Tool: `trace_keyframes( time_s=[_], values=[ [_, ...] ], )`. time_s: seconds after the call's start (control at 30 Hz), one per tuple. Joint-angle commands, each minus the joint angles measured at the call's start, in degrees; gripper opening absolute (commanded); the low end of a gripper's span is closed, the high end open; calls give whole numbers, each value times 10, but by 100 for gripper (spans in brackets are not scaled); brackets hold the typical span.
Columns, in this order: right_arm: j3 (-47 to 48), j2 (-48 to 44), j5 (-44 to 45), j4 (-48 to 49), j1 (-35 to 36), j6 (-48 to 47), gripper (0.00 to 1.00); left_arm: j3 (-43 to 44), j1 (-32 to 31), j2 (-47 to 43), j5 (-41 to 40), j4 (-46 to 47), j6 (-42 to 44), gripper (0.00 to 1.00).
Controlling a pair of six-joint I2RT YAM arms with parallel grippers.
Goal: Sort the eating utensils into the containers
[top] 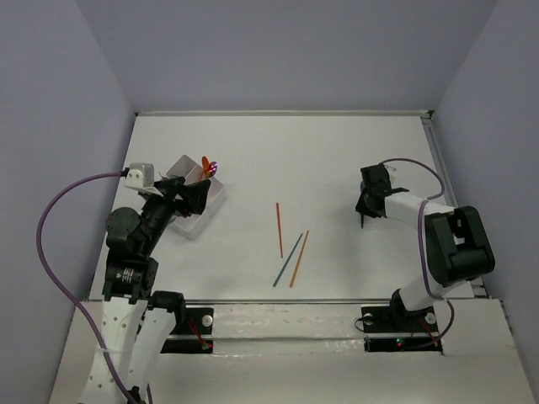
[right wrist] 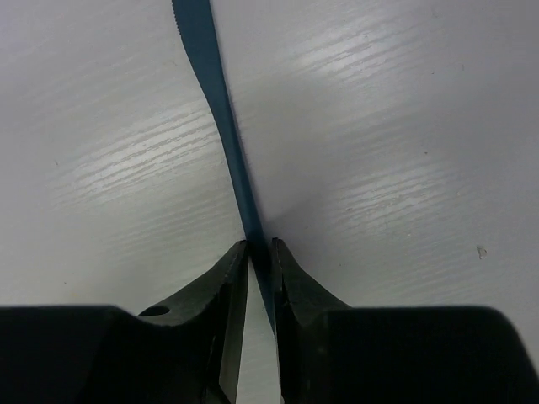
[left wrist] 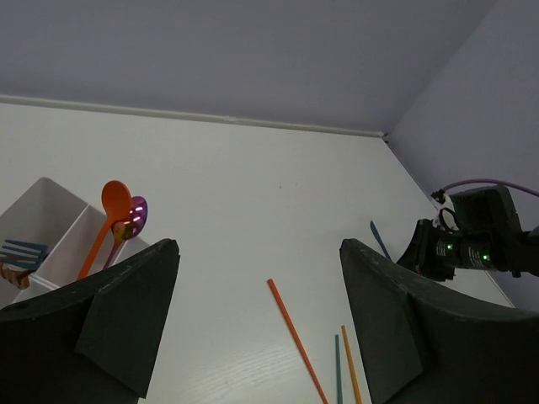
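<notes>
my right gripper (right wrist: 259, 246): fingers pinched together on the knife (right wrist: 217, 118), one fingertip on each side of its thin end, no gap showing. The knife is teal. Its blade runs straight away from me, with a serrated edge at the far tip. It sits low over the table (right wrist: 404, 168); I can't tell whether it's resting on it or just off it. From above, this gripper is at the right side of the table, well apart from the other pieces.

my left gripper (left wrist: 258, 252): fingers spread wide, nothing between them. It hangs at the tray (left wrist: 50, 206) on the left side of the table and points toward the middle.

In the tray:
- The orange spoon (left wrist: 114, 202) and purple spoon (left wrist: 138, 215) lean side by side, bowls up above the rim.
- The fork (left wrist: 23, 250), teal, is in a compartment further left in my wrist view.

Loose on the table, between my two arms:
- The red stick (top: 279, 229) lies furthest left.
- The teal stick (top: 287, 260) and orange stick (top: 299, 258) lie just beside each other, nearly parallel and slanted.
- The red stick's near end comes close to the teal stick; I can't tell if they touch.
</notes>
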Motion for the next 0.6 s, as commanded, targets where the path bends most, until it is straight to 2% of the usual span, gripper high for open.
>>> trace_keyframes(
  time_s=[0.0,0.17,0.27,0.4,0.47,0.57],
  values=[
    [15,16,-24,-8,-4,-8,9,9,-4,5,26,23,5,89],
    [11,-10,-67,4,-4,-34,7,6,-4,21,41,32,-4,89],
    [-2,-62,-102,42,28,-54,7,4,-4,33,43,39,-16,89],
    [-6,-126,-139,82,121,-79,7,-5,-4,65,105,66,-52,89],
    [-3,-144,-187,107,170,-89,7,-9,-10,96,129,76,-65,89],
    [-2,-176,-242,147,220,-99,7,-7,-37,133,129,71,-72,88]
  ],
)
